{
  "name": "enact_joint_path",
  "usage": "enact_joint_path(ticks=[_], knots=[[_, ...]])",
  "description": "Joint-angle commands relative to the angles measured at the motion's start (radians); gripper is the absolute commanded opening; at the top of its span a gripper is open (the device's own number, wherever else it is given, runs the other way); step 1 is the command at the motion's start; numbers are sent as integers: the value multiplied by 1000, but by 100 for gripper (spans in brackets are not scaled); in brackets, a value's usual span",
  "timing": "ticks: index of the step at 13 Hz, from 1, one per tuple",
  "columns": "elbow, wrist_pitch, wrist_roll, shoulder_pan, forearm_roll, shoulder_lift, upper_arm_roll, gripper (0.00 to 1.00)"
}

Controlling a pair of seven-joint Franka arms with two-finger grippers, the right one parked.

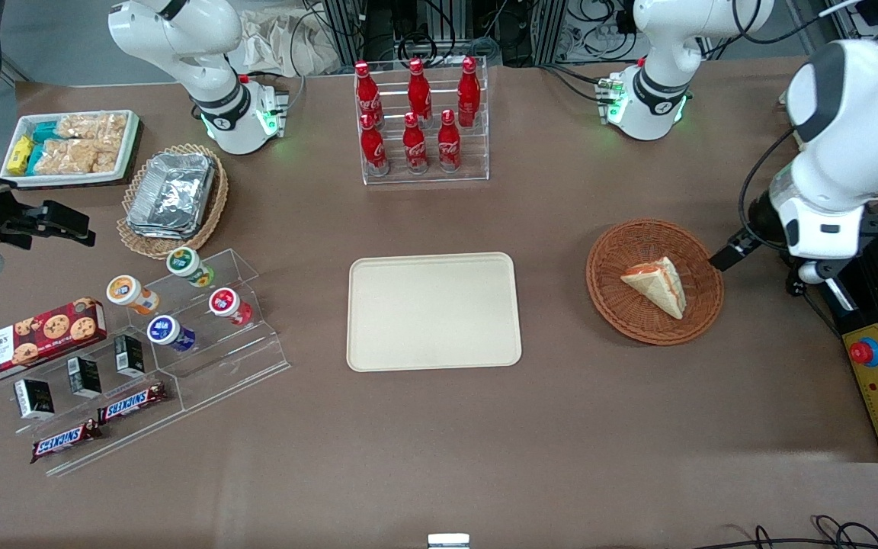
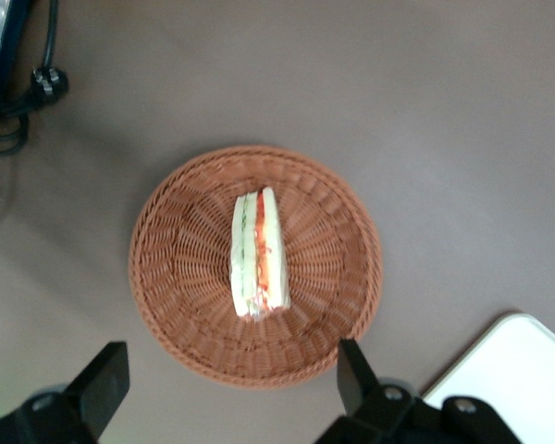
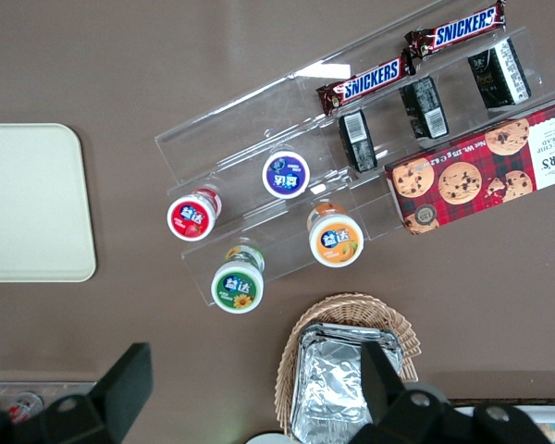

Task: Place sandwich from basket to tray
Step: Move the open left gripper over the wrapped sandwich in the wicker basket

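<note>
The triangular white-bread sandwich [image 1: 658, 284] with red-orange and green filling lies in the middle of the round reddish-brown woven wicker basket [image 1: 618, 305], on the brown tabletop [image 1: 439, 442]. The left arm's black two-finger hand [image 2: 231, 384] hovers above the basket's rim with its fingers [image 2: 351, 375] spread wide and nothing between them, well clear of the sandwich. The flat cream-beige rectangular plastic tray [image 1: 434, 311] sits bare beside the basket, toward the parked arm's end. Farther from the front camera, a clear acrylic rack [image 1: 424, 171] holds 6 red Coca-Cola bottles [image 1: 413, 141]. Toward the parked arm's end lie 2 Snickers bars [image 1: 131, 402], 1 red Walkers cookie box [image 1: 31, 341], 3 small black packets [image 1: 84, 376] and 4 small lidded jars [image 1: 171, 332].
</note>
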Motion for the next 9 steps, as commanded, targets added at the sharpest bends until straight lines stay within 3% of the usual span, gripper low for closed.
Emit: enact_joint_path(ticks=[1,9], knots=[[-157,147,-164,-5,4,-39,-3,100],[-335,498,-366,-13,4,92,-24,100]])
